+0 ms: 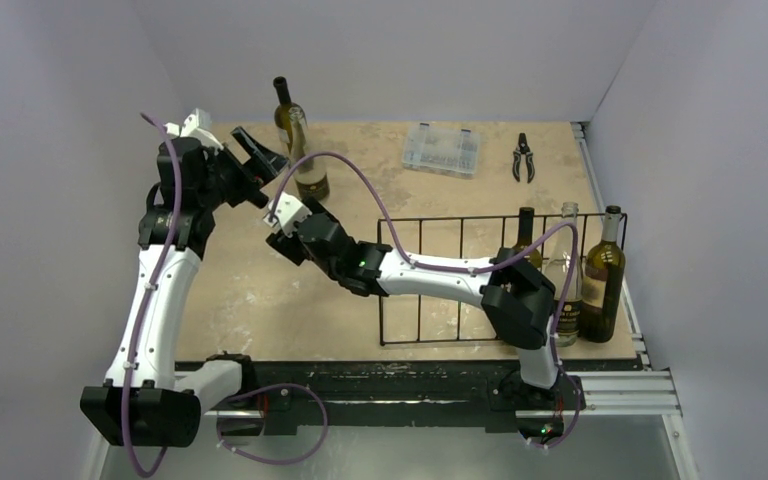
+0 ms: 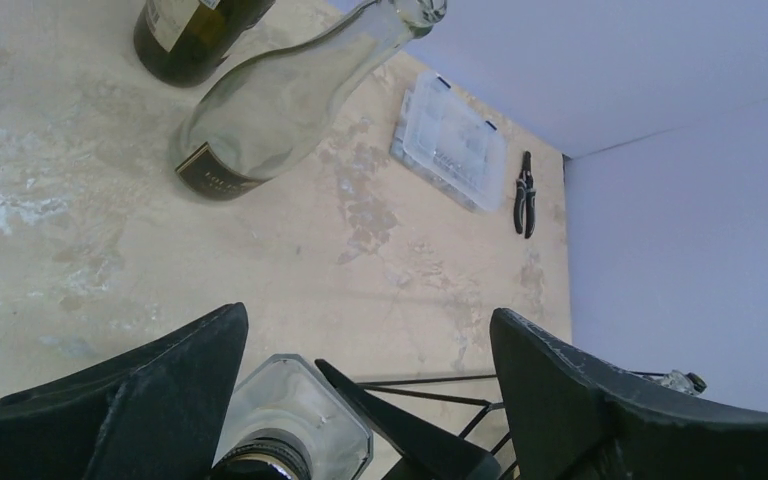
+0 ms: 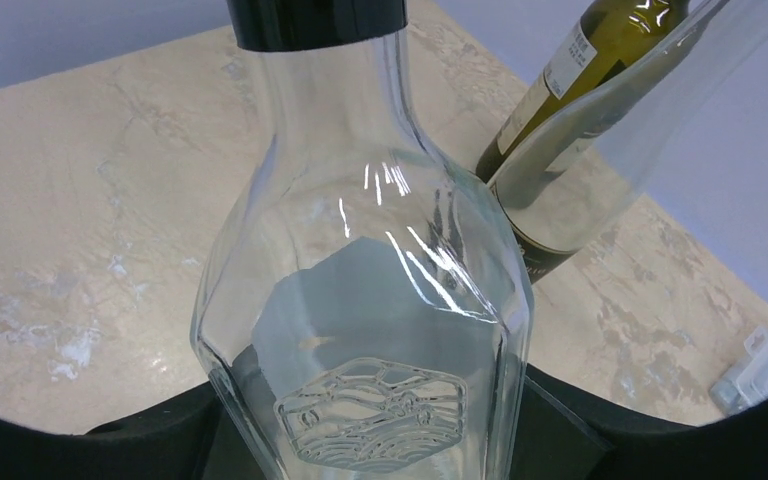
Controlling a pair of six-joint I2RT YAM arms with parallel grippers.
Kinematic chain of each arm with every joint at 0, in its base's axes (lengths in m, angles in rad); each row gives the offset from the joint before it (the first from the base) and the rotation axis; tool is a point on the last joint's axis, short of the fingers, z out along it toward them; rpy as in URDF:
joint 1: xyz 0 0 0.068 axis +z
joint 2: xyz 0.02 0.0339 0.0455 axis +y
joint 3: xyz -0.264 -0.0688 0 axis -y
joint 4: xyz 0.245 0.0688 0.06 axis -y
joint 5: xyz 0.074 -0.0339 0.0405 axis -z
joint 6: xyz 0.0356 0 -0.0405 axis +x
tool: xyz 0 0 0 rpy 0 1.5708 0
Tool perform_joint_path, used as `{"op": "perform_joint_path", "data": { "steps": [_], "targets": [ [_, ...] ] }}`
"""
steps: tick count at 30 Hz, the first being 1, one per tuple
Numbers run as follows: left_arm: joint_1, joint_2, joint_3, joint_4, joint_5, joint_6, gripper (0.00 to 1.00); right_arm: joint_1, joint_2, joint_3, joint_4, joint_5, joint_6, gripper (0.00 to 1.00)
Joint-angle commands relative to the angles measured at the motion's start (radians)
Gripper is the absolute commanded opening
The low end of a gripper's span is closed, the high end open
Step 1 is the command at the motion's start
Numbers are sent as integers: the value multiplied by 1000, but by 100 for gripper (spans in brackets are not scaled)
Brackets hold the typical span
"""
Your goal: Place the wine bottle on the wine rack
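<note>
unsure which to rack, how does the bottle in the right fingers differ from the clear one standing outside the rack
The faceted bottle has angular sides, embossed emblem, black cap; the round bottle is smooth, dark-labelled. The faceted bottle is gripped by the right fingers; the round bottle stands on the table. Both are clear glass.

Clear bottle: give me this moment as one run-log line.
right end effector: shut on clear bottle | left end effector: open | rack: bottle not yet on it

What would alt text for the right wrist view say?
A clear faceted glass bottle fills the frame, gripped between black fingers. Behind it, a green bottle and another clear bottle stand on the beige table.
</note>
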Motion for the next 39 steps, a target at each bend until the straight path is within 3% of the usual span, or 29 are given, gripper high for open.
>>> {"op": "perform_joint_path", "data": {
  "steps": [1, 9, 19, 28, 39],
  "targets": [
    [3, -48, 54, 92, 16, 50, 95, 7, -118, 22, 134, 52, -16, 0],
    [3, -135, 74, 40, -193, 176, 99, 7, -224, -7, 149, 96, -5, 0],
    [3, -273, -7, 45, -541, 217, 100, -10, -424, -40, 51, 80, 157, 0],
    [3, -187, 8, 37, -479, 222, 100, -61, -714, -163, -164, 126, 300, 0],
    [1, -154, 15, 40, -394, 195, 100, -108, -1006, -311, -650, 278, 536, 0]
  ]
}}
